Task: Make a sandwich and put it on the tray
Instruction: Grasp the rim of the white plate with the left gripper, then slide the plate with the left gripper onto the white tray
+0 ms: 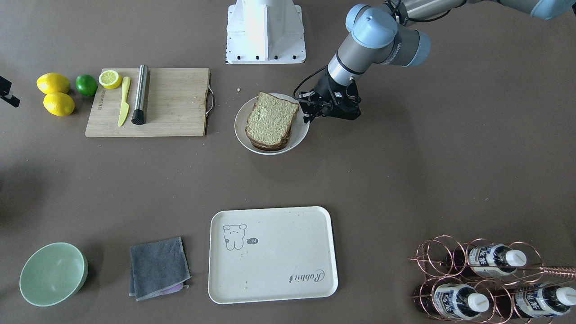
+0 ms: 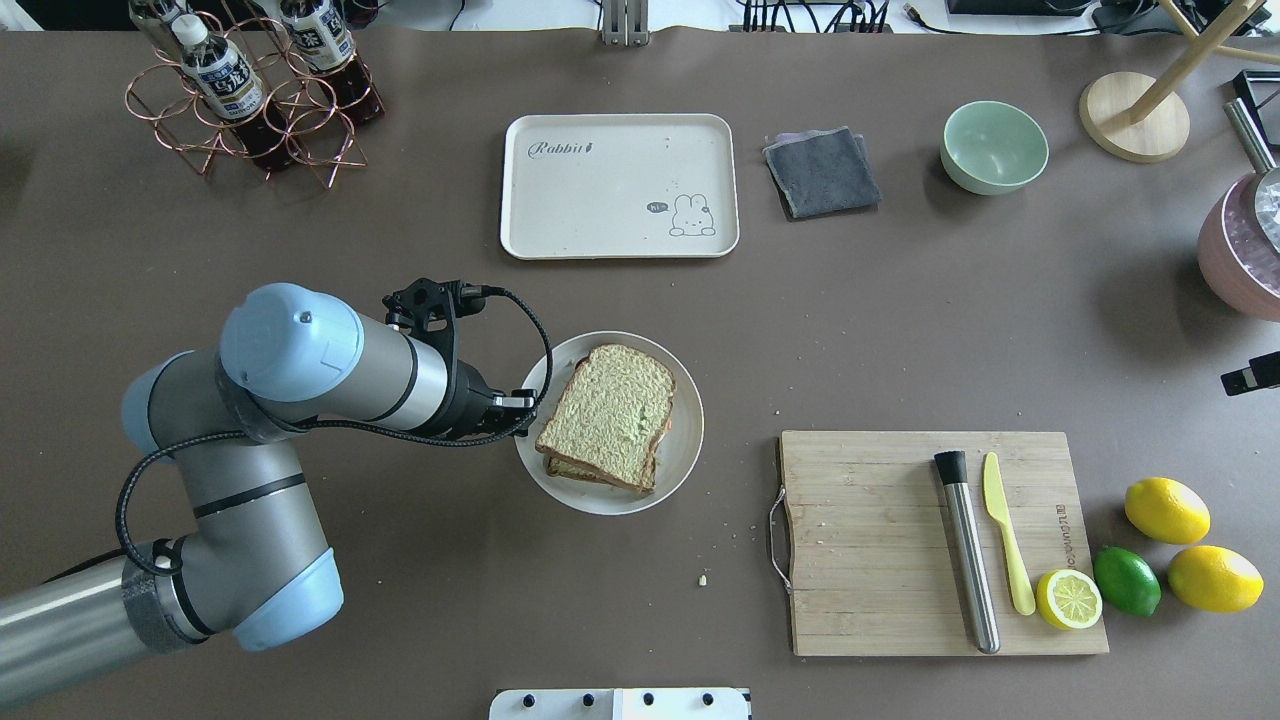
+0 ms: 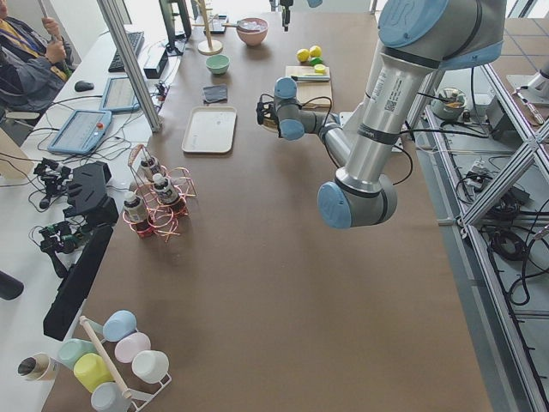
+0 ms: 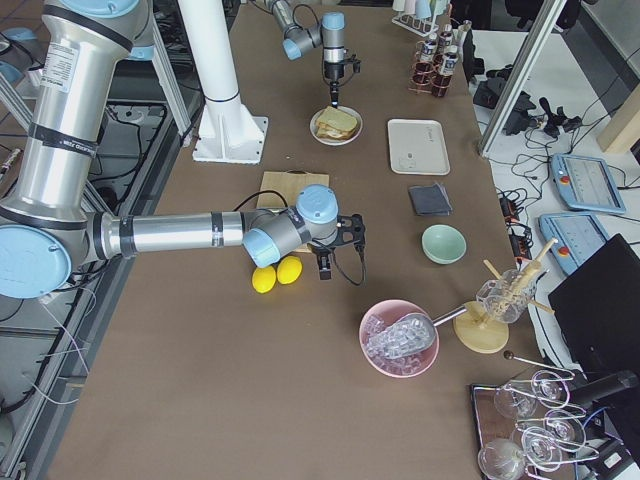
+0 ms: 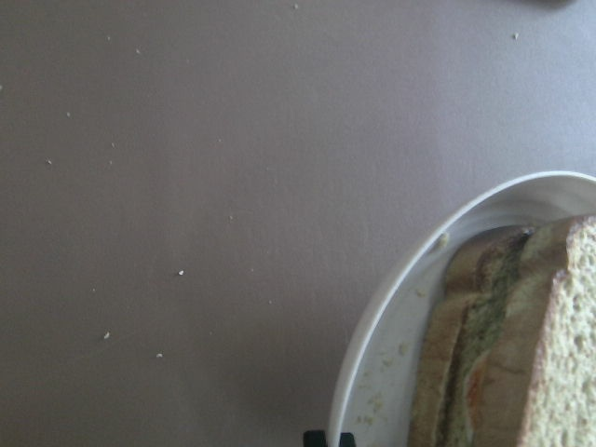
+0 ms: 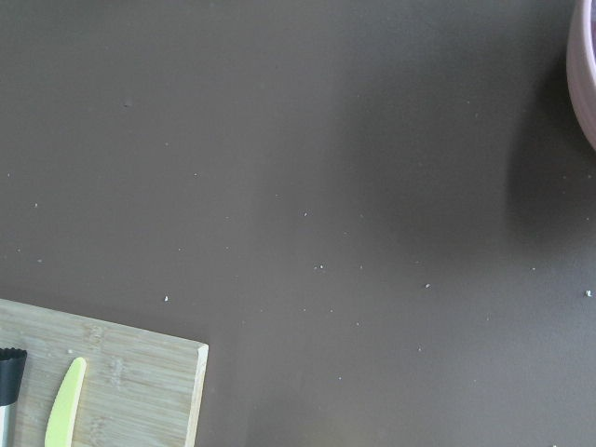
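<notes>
The sandwich, two greenish-tan bread slices with the top one askew, lies on a round white plate mid-table; it also shows in the overhead view. A trace of orange shows between the slices in the left wrist view. My left gripper points down at the plate's rim on the robot's left side, its fingers closed on that rim. The cream tray lies beyond the plate with nothing on it. My right gripper hangs near the lemons; it is open.
A wooden cutting board with a steel cylinder, yellow knife and half lemon lies right of the plate. Two lemons and a lime lie beside it. A grey cloth, green bowl and bottle rack stand far.
</notes>
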Robot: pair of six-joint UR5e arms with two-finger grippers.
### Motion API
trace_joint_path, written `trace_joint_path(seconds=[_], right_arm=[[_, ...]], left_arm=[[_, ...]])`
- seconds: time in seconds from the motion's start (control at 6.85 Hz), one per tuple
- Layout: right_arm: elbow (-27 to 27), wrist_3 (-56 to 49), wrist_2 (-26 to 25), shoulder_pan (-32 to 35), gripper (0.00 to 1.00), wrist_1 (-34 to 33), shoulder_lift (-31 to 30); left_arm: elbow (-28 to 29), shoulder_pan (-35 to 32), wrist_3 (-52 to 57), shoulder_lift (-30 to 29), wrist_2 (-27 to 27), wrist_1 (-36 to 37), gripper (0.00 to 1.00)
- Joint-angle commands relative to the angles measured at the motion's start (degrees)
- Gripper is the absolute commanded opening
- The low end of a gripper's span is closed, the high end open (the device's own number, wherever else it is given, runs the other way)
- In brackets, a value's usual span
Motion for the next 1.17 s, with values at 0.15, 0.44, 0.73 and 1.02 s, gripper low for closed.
trace_joint_path(seconds=[0.15,0.44,0.73,1.02], right_arm=[[0.11,-0.02,-0.2,0.0,1.0,0.26,0.13],[0.03,0.06,-0.28,0.0,1.0,0.26,0.48],[0.2,-0.02,-0.2,0.0,1.0,0.35,0.57],[0.55,0.06,-0.28,0.18,1.0,0.35,0.57]], left_arm=[[13.58,-7.8,-3.5,-9.91,-5.25,-0.05,0.0],[22.74,-11.15,-5.51,-15.11,-7.01,-1.1,0.0],[32.75,-11.43,-12.8,-18.53,-6.32,-11.18,0.0],[38.57,-12.48,-14.75,-22.49,-5.71,-11.56,0.0]])
